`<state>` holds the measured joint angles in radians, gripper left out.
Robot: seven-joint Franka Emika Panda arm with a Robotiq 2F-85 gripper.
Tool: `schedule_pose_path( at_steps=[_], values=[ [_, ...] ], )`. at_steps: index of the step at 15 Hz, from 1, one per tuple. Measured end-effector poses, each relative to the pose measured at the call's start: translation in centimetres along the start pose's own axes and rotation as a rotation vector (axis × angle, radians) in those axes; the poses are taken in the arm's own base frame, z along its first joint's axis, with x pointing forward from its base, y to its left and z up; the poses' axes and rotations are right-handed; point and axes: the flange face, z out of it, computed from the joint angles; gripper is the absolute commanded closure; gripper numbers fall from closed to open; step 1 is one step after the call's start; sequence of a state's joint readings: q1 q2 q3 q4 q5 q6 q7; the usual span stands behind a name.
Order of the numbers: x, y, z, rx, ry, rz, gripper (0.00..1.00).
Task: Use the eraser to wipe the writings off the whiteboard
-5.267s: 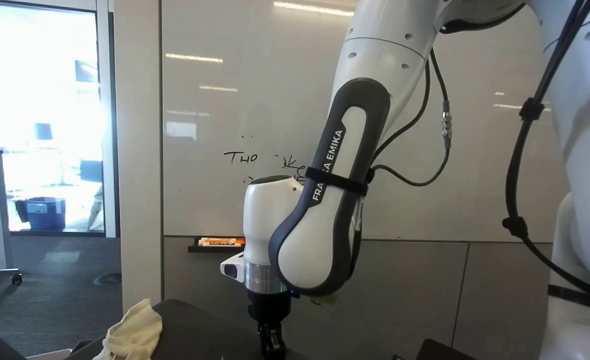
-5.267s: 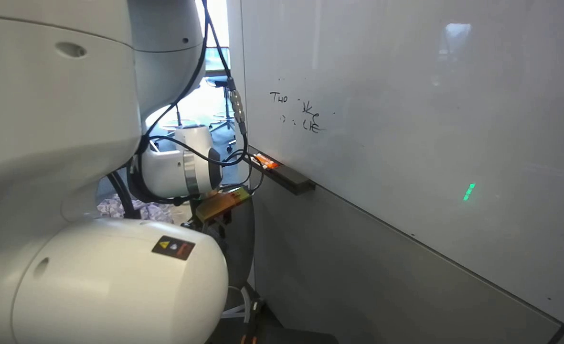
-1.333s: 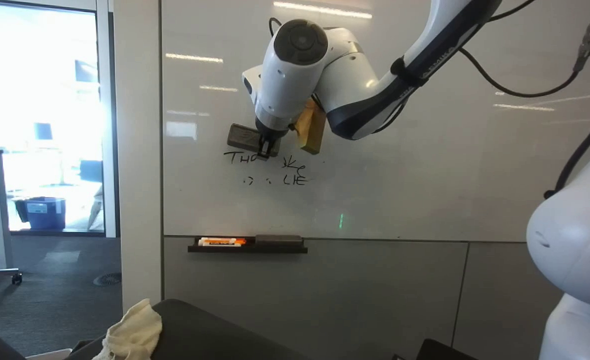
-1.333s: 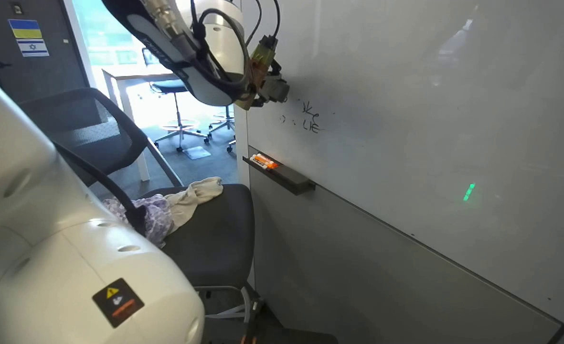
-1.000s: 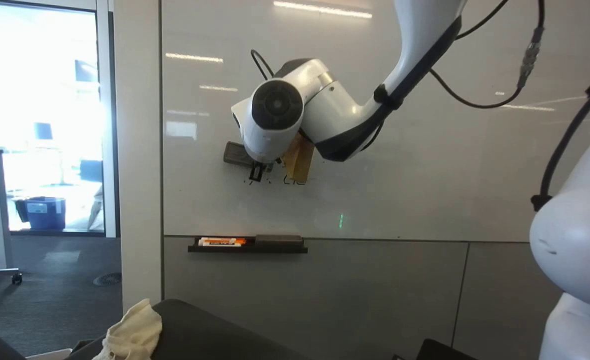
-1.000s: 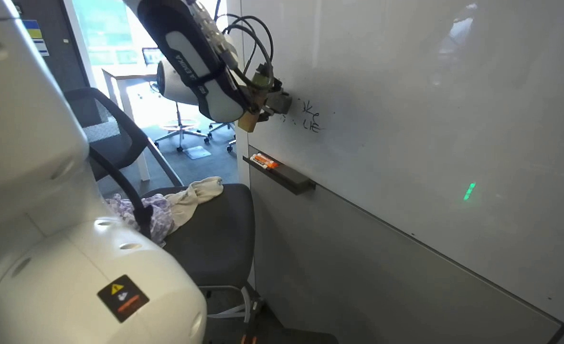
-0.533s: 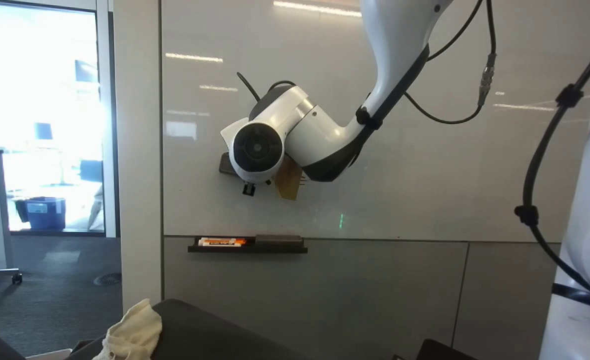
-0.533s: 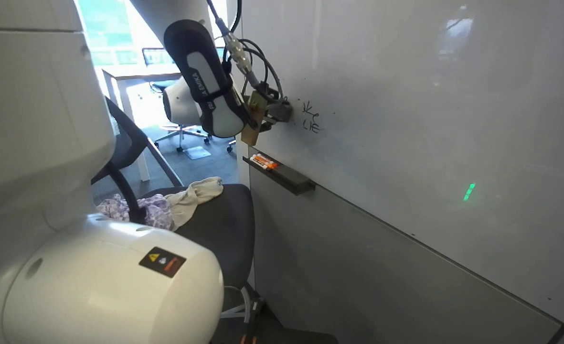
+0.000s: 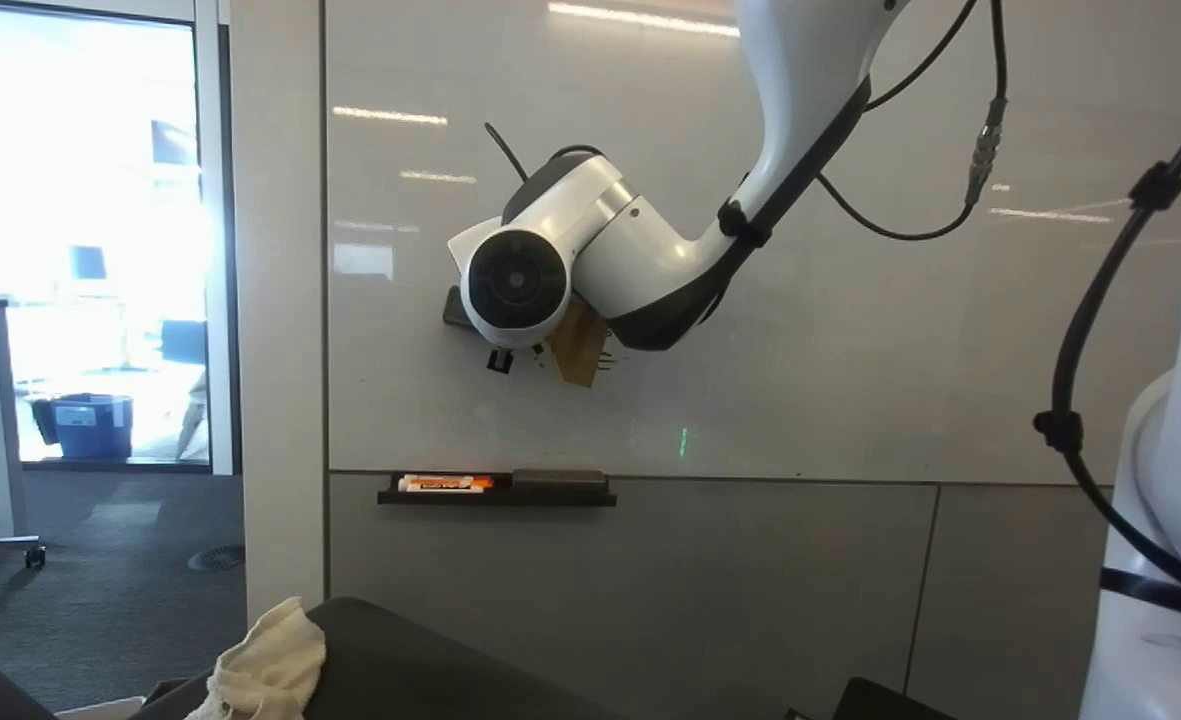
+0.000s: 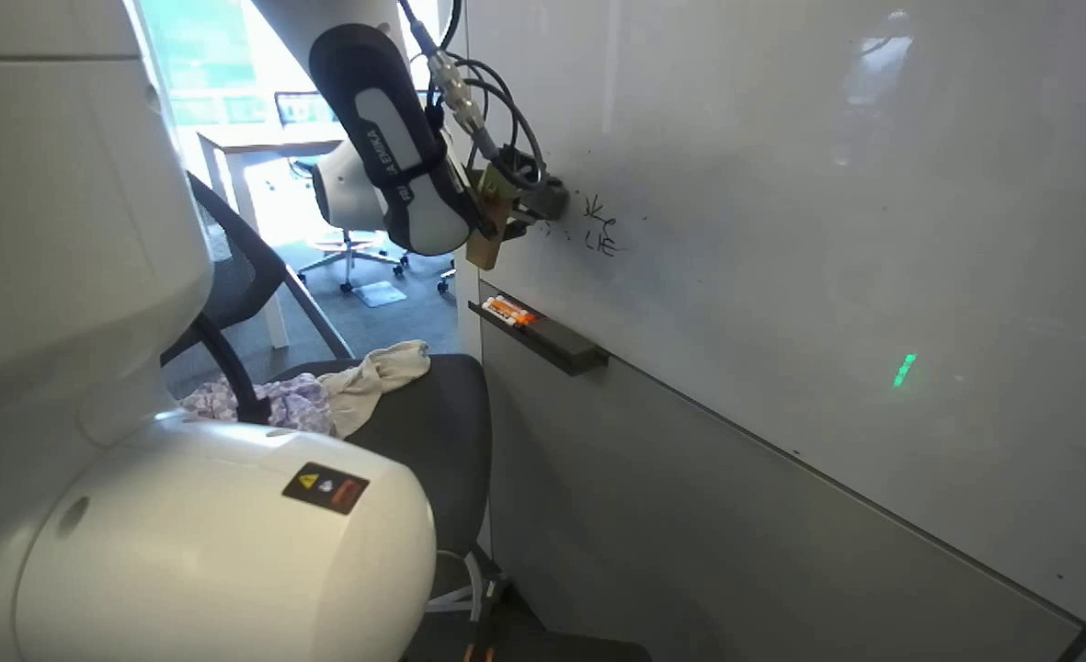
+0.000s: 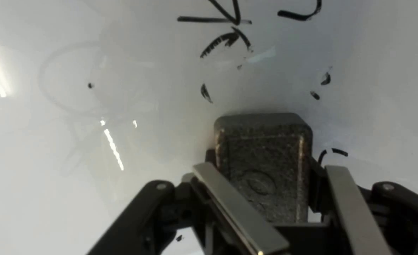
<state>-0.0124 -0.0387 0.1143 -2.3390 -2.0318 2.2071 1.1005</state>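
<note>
The whiteboard (image 9: 850, 330) fills the wall in both exterior views. My gripper (image 11: 264, 170) is shut on the sides of a dark grey eraser (image 11: 258, 152). In an exterior view the eraser (image 10: 554, 198) is against or very near the board. In an exterior view only the eraser's end (image 9: 457, 308) shows beside the wrist, which hides most of the gripper. Black writing (image 10: 600, 225) stands just right of the eraser. In the wrist view broken black strokes (image 11: 223, 39) and specks lie around the eraser. Writing behind the arm is hidden.
A ledge (image 9: 495, 499) below the board holds orange-and-white markers (image 9: 445, 484) and a dark grey block (image 9: 558, 480) like an eraser. A dark chair (image 10: 423, 460) with cloths (image 10: 379, 377) stands below. Cables (image 10: 506, 110) hang near the gripper.
From low by the chair, my gripper rose to the board with the eraser showing in it. It then moved down over the writing's left part, and has since shifted slightly up.
</note>
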Motion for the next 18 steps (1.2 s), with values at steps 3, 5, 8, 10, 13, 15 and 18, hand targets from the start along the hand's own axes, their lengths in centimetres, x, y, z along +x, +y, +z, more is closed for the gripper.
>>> schedule_pose_path(
  at_steps=[3, 5, 8, 10, 13, 15, 18],
  values=[
    [-1.6, 0.5, 0.0, -0.025, -0.029, 0.000, 0.69],
    [-2.9, 1.0, 0.0, -0.043, -0.053, 0.008, 0.69],
    [-5.1, 1.9, 0.0, -0.068, -0.092, 0.018, 0.69],
    [-6.7, 2.5, 0.0, -0.083, -0.122, 0.025, 0.69],
    [-9.5, 3.0, 0.2, -0.102, -0.188, 0.037, 0.69],
    [-11.6, 2.7, 0.5, -0.112, -0.247, 0.040, 0.69],
    [-14.7, 1.8, 1.1, -0.110, -0.343, 0.043, 0.69]
  ],
)
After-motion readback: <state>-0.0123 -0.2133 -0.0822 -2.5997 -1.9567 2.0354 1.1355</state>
